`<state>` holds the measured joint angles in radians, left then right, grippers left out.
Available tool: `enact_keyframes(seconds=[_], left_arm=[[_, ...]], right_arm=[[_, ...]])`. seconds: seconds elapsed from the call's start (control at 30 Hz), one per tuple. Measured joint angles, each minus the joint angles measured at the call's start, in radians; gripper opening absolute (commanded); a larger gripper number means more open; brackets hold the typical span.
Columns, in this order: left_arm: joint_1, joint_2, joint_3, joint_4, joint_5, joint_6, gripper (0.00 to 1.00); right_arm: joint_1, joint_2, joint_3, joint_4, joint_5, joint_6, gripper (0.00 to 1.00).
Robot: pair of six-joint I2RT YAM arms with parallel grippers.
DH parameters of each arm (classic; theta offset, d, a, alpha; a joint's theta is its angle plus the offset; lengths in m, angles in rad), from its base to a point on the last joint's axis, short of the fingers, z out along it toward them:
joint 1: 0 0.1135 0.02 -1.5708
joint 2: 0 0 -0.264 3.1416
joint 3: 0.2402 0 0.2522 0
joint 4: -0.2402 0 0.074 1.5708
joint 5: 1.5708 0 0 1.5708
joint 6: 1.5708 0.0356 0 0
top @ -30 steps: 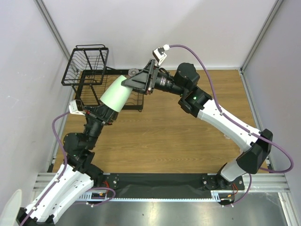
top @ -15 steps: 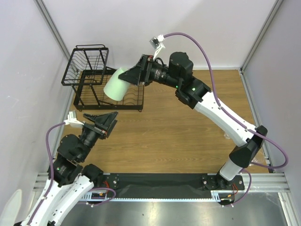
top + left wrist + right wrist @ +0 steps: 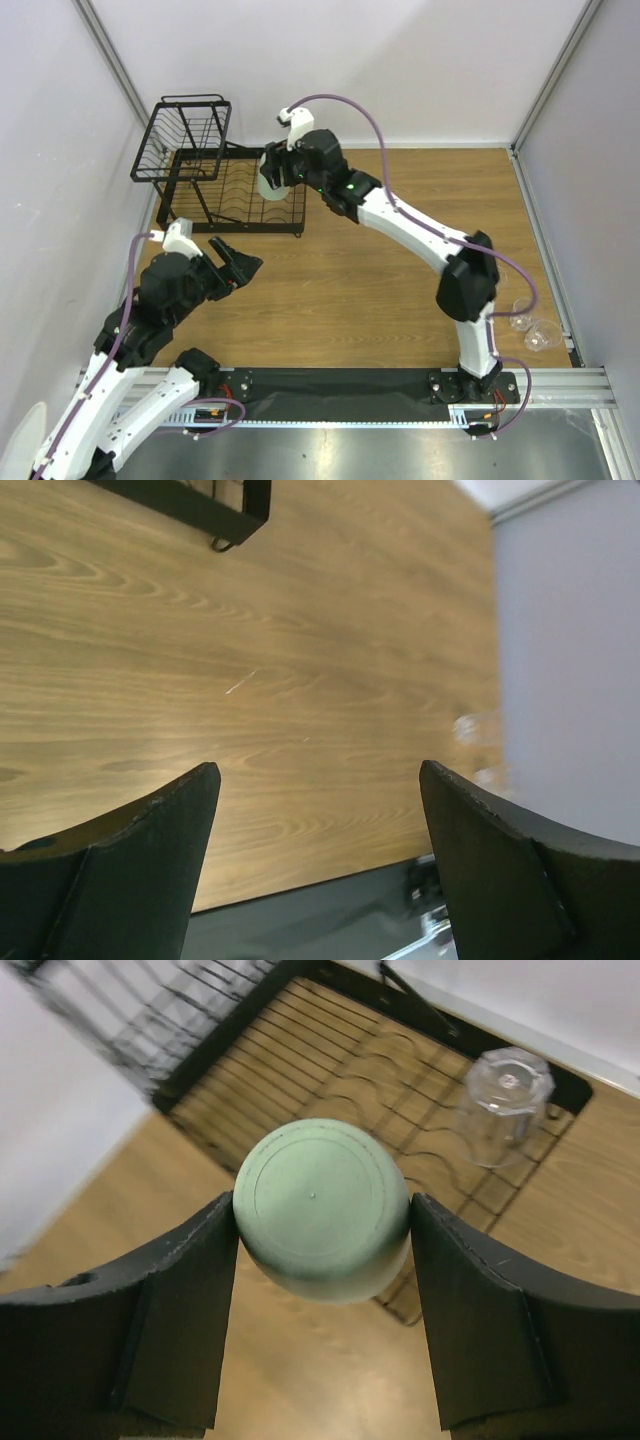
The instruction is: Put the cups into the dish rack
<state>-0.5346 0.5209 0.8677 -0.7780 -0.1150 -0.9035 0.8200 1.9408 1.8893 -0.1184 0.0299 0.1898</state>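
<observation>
– Wood tabletop [image 3: 380,270], pale walls [image 3: 350,70] on three sides. Which step is in hand?
– Placement of the mint-green tumbler [image 3: 320,1185]. It hangs with its base toward the wrist camera, over the edge of the slotted tray of the dish rack [image 3: 232,228], upper left of the overhead view. One clear cup [image 3: 500,1100] already stands inverted in that tray.
– Pincer status?
– Right pincer [image 3: 323,1210]: pinching the tumbler, both fingers against its sides. Left pincer [image 3: 318,770]: spread wide, empty, above bare wood at lower left.
– Next move?
– As judged: carry the tumbler further in over the tray wires, lower it until it seats apart from the clear cup, then release. Further clear cups [image 3: 541,338] wait at lower right, beside the wall.
</observation>
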Motion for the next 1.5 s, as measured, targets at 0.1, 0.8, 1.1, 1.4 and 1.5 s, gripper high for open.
enact_keyframes(seconds=[0.1, 0.8, 1.1, 1.4, 1.5], left_arm=[[0.000, 0.047, 0.042, -0.050, 0.012, 0.069, 0.86], [0.000, 0.134, 0.182, -0.329, -0.137, 0.269, 0.88], [0.000, 0.151, 0.182, -0.332, -0.145, 0.315, 0.90], [0.000, 0.199, 0.187, -0.323, -0.144, 0.339, 0.90], [0.000, 0.206, 0.191, -0.317, -0.143, 0.346, 0.90]], right_arm=[[0.001, 0.122, 0.082, 0.003, 0.061, -0.065, 0.00], [0.000, 0.495, 0.293, 0.075, 0.307, -0.271, 0.00], [-0.026, 0.534, 0.299, 0.101, 0.304, -0.261, 0.06], [-0.040, 0.546, 0.299, 0.101, 0.296, -0.226, 0.46], [-0.042, 0.548, 0.299, 0.100, 0.294, -0.219, 0.69]])
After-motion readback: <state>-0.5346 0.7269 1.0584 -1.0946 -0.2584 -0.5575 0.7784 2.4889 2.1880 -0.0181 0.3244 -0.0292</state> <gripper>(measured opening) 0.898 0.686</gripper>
